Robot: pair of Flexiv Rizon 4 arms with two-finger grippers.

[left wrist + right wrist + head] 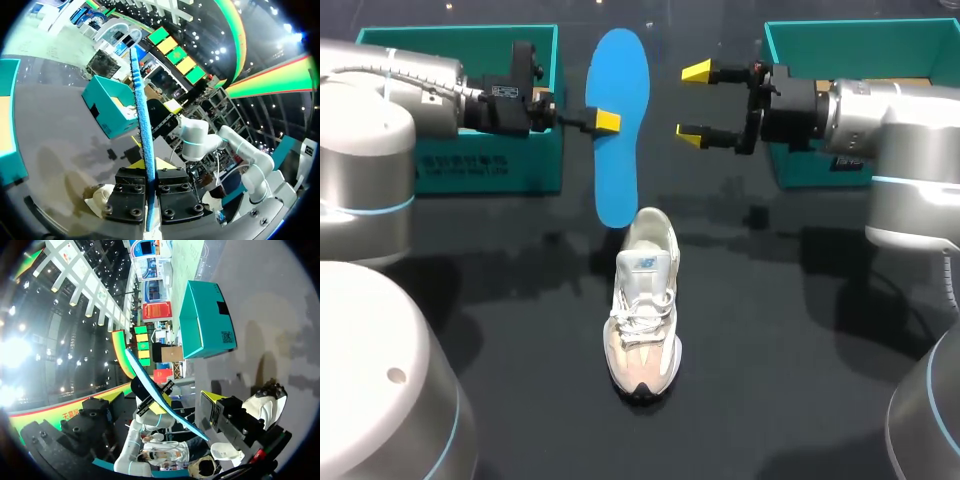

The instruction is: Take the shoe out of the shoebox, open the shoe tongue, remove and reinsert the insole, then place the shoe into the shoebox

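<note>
The left gripper (605,122) is clamped on the long blue foam insole (620,90), gripped at its long edge about midway along its length. In the left wrist view the insole (142,115) is seen edge-on, pinched between the two black fingers (131,197) and running out ahead of them. Its rounded toe end points to the far side of the table. Its narrower heel end lies just behind the heel of the white and beige lace-up sneaker (643,305); whether the two touch cannot be told.

The right gripper (695,102) is held with its yellow-tipped fingers wide apart and nothing between them. It is aimed at the insole's right edge, and a clear gap is left between its tips and that edge.

The sneaker stands upright on its sole in the middle of the dark, glossy table (770,330), toe towards the near edge, outside both boxes. Open surface is left on either side of it and in front of it.

A teal cardboard box at the left (535,165) lies behind the left arm at the far edge. A teal cardboard box at the right (810,168) lies behind the right arm. The insole and both grippers are held in the gap between the two boxes.
</note>
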